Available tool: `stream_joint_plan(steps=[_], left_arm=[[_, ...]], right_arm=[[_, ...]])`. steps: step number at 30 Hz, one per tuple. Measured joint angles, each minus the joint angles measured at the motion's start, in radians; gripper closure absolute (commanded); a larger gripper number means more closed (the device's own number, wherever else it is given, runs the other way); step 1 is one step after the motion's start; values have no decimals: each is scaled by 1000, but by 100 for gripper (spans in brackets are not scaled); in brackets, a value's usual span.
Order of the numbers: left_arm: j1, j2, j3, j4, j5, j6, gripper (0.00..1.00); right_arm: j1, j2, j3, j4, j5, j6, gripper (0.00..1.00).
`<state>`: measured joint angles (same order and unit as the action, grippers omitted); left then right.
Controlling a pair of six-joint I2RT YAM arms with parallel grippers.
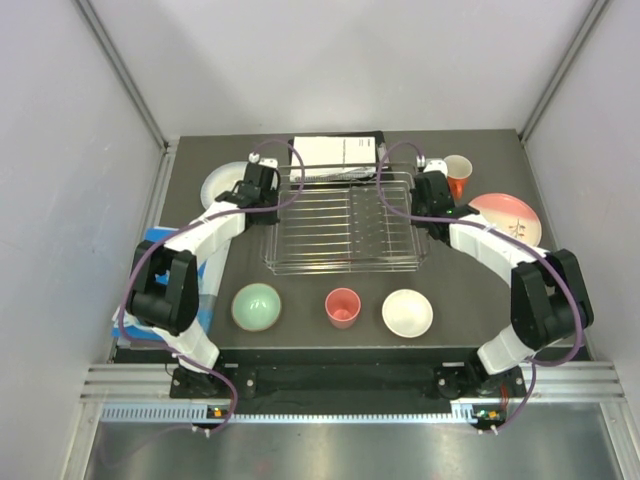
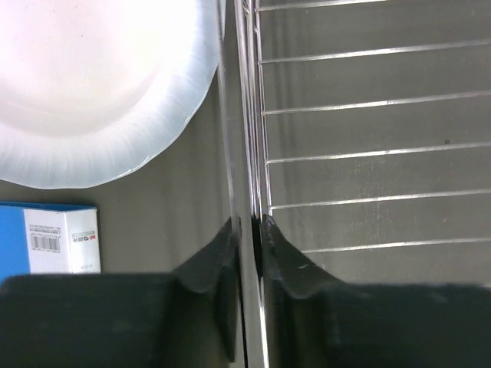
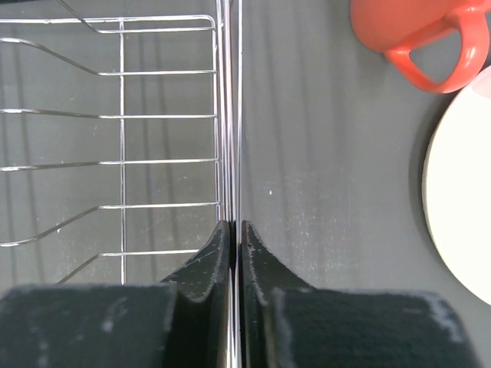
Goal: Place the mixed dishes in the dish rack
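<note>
Two claws at the rectangular silver wire-grid dish rack [image 1: 345,225], one on each short side. Left gripper [image 2: 251,226] astride the rack's left rim wire, black fingers a thin slit apart with the wire running between them; impossible to tell whether pressing on it or just clear of it. Right gripper [image 3: 236,226] pinched tight on the right rim wire, fingers all but meeting.

Rack flat in the middle of the dark tabletop [image 1: 300,300], all six dishes on the table outside it. Round white plate with fluted rim [image 2: 92,92] just beside the rack's left side, close to the left claw. Orange mug with handle [image 3: 414,31] off the rack's far right corner, apart from the wire. Round pale pink plate [image 1: 510,215] near the mug, to the right of the right claw. Along the near edge, apart from the rack: mint-green bowl [image 1: 256,305] on the left, small pink handleless cup [image 1: 342,307] in the middle, white-inside bowl [image 1: 407,312] on the right.

White printed paper [image 1: 335,155] behind the rack. Blue-and-white box with barcode label [image 2: 50,238] by the left arm.
</note>
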<state>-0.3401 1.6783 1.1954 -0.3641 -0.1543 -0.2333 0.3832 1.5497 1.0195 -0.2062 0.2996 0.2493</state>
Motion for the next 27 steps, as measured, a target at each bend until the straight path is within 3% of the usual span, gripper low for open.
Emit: stream_joint_plan(steps=[1,4,10,13,17,22,27], left_arm=[[-2,0,-1,-5,0,15,59],[-24,0,0,-28,23,55,37],[-98,6,31,-123,75,101,26],[-105,9,58,-150,92,120,21],[-111,5,105,-171,75,150,2],[-115,-43,158,-159,53,177,1],[-111,-126,181,-161,32,188,1]], right_arm=[[0,0,-5,8,2,-1,86],[1,0,-25,30,10,5,66],[6,0,-58,21,16,14,31],[13,-1,-57,26,10,17,24],[22,-13,-57,25,-5,24,21],[33,-60,-56,19,-21,24,9],[42,-136,-54,14,-20,23,6]])
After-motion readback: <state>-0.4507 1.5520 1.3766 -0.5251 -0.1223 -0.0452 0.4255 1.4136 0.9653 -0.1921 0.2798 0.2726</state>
